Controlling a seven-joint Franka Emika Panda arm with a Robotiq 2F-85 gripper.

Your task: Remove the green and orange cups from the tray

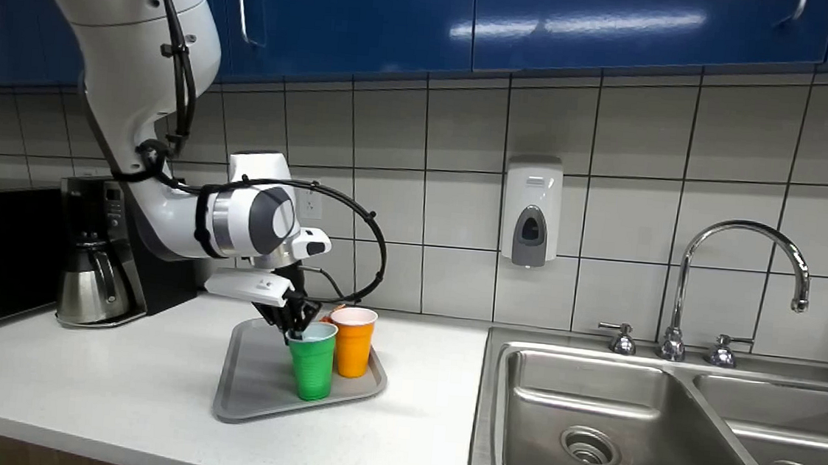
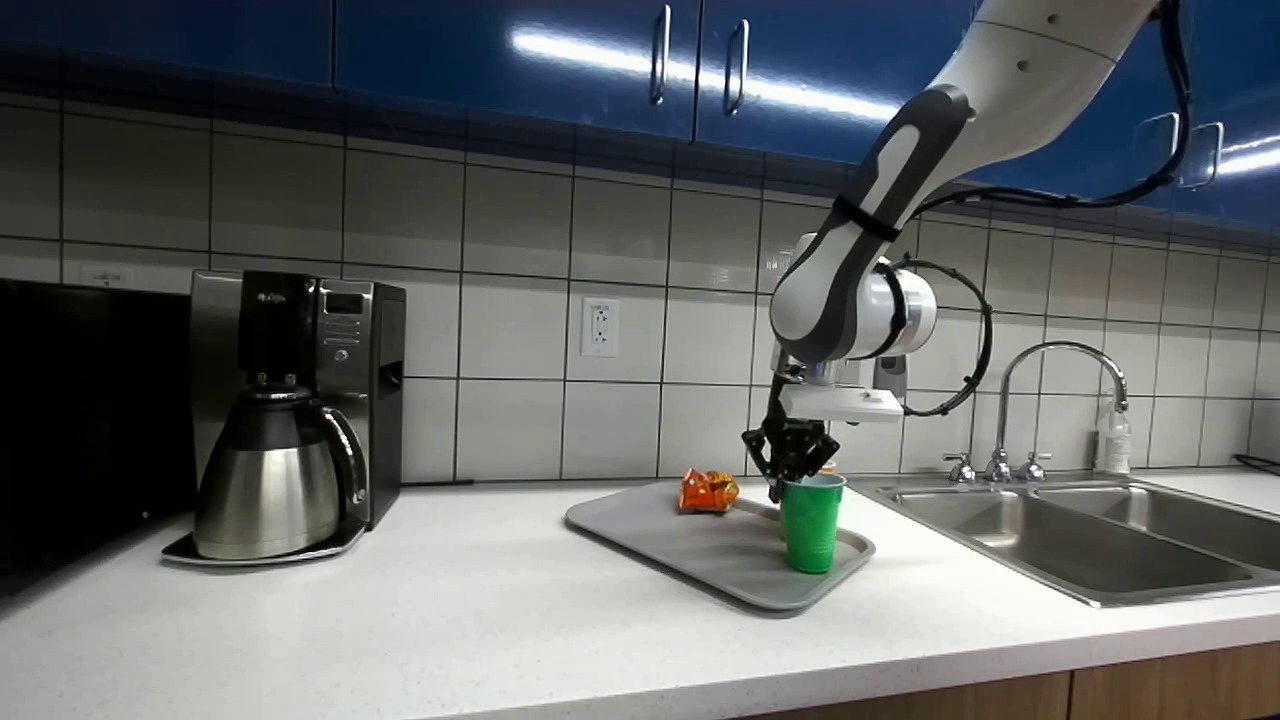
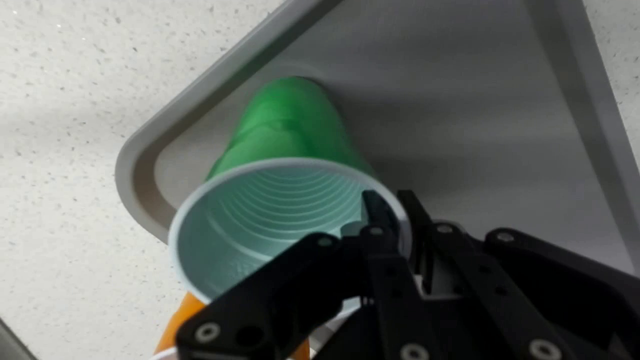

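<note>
Tiled wall [image 1: 460, 214], blue cupboards [image 1: 365, 14], pale counter [image 1: 437, 412]; sink [image 1: 492, 416] toward one end, coffee maker [image 2: 285, 430] toward the other. Gray tray [image 1: 255, 368] lies on the counter, with the green cup [image 1: 313, 365] and orange cup [image 1: 353, 346] side by side near one corner, both upright.

Removed so far: neither. The gripper [image 3: 395, 205] is at the rim of the green cup, jaws almost together with the cup wall between them, one finger inside, one outside. I read that as a grip made, lift not yet done. Left: carry the green cup clear of the tray and set it down, then the same for the orange cup. Crumpled packet [image 2: 709, 491], also on the tray, is outside the task.

Poorly seen: base of the green cup looks down on the tray, but a slight gap can't be ruled out. In an exterior view the orange cup is nearly all masked by the green cup [image 2: 812, 530] and gripper; in the wrist view, gripper and lower edge cut it off. Outer finger's contact hidden.
</note>
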